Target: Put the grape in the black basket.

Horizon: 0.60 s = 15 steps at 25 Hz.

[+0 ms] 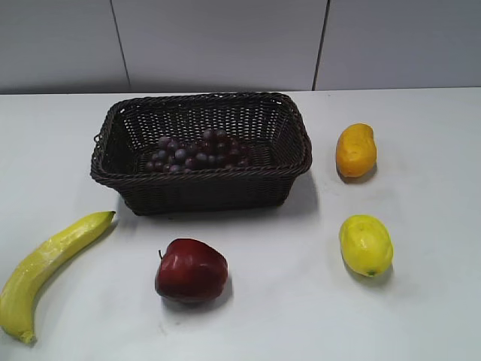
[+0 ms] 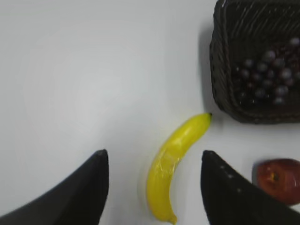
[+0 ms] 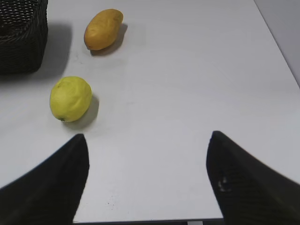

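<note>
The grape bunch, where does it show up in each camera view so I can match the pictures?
Exterior view: grape lies inside the basket, upper centre.
Left wrist view: grape at the right edge, inside the basket, above the banana.
Right wrist view: not in it; only a basket corner shows, top left.
Shared landmark: the basket.

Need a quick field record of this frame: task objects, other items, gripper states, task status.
grape: bunch lying inside the basket, on its floor
black basket: upright, rear centre of table
left gripper: open, holding nothing, above the banana
right gripper: open, holding nothing, over bare table
other items: apple in front of the basket; lemon and mango to its right
task status: grape in basket, looks done
</note>
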### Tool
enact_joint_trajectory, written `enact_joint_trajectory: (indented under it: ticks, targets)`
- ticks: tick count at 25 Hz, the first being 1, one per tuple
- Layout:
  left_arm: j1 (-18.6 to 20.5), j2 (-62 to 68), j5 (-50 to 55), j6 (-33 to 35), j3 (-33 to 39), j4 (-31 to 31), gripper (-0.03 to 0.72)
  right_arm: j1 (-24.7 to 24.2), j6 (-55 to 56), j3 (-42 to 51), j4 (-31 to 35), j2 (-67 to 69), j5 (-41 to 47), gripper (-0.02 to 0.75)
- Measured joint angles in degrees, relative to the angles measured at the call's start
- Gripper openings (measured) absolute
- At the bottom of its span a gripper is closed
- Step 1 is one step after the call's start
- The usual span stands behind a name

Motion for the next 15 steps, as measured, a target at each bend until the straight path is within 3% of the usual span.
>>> enact_joint_trajectory:
  ticks: [7,15]
  targets:
    - [0.0,-10.0,0.4,-0.9,14.3,0.0,0.584,0.0,0.0,0.0,0.0,0.0,0.0,0.593]
    - [0.0,-32.7,-3.5,-0.9,29.9,2.3,0.584,0.0,0.0,0.0,0.0,0.0,0.0,0.593]
